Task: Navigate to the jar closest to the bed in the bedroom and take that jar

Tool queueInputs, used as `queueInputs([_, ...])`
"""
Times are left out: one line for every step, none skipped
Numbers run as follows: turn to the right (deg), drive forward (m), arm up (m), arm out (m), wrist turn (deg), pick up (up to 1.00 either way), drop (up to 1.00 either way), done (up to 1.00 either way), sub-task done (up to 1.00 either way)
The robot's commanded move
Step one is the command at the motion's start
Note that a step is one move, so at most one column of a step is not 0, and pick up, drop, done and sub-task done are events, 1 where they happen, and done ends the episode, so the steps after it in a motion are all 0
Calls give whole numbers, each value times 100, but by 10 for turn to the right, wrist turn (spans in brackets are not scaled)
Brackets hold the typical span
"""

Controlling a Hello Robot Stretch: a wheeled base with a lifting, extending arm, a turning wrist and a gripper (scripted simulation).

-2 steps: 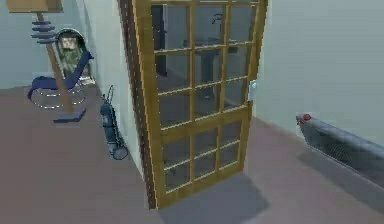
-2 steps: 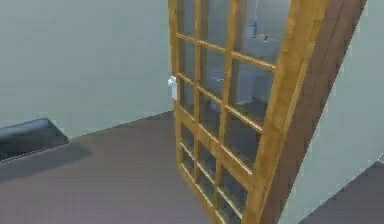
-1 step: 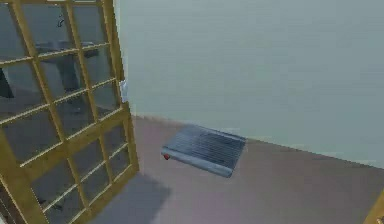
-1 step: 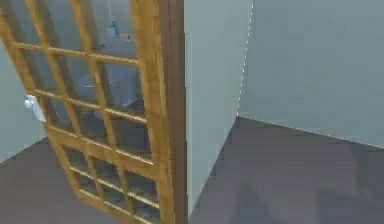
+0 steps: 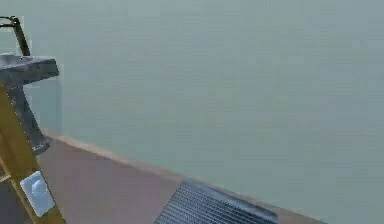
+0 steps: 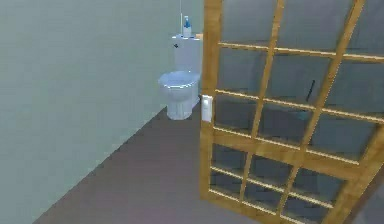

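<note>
Whether the gripper is apart, together or closed on anything cannot be told, and no place can be given for the jar. In the arm side view, a wooden lattice door point(image 6: 290, 110) with glass panes is seen across the right half, its upright post near the middle. A small white fitting point(image 6: 206, 108) is seen against that post, about halfway up. Just left of the post and farther out, a white toilet point(image 6: 180, 88) is set on the brown floor point(image 6: 140, 170), with its cistern point(image 6: 185, 45) against the far wall. A small blue-topped bottle point(image 6: 186, 24) is stood on the cistern. The view's left is taken up by a pale grey-green wall point(image 6: 80, 80). In the forward view, a wall point(image 5: 220, 80) of the same colour is met by the floor along a tan skirting strip point(image 5: 110, 157). A slanting wooden frame point(image 5: 20, 150) with a white plate point(image 5: 37, 192) is seen at the left edge, a grey object point(image 5: 28, 68) above it, and a dark ribbed object point(image 5: 210, 205) at the bottom edge.
</note>
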Motion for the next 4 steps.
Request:
queueInputs([0,45,0,0,0,0,0,0,0])
queueInputs([-180,0,0,0,0,0,0,0,0])
queueInputs([0,40,0,0,0,0,0,0,0])
queueInputs([-420,0,0,0,0,0,0,0,0])
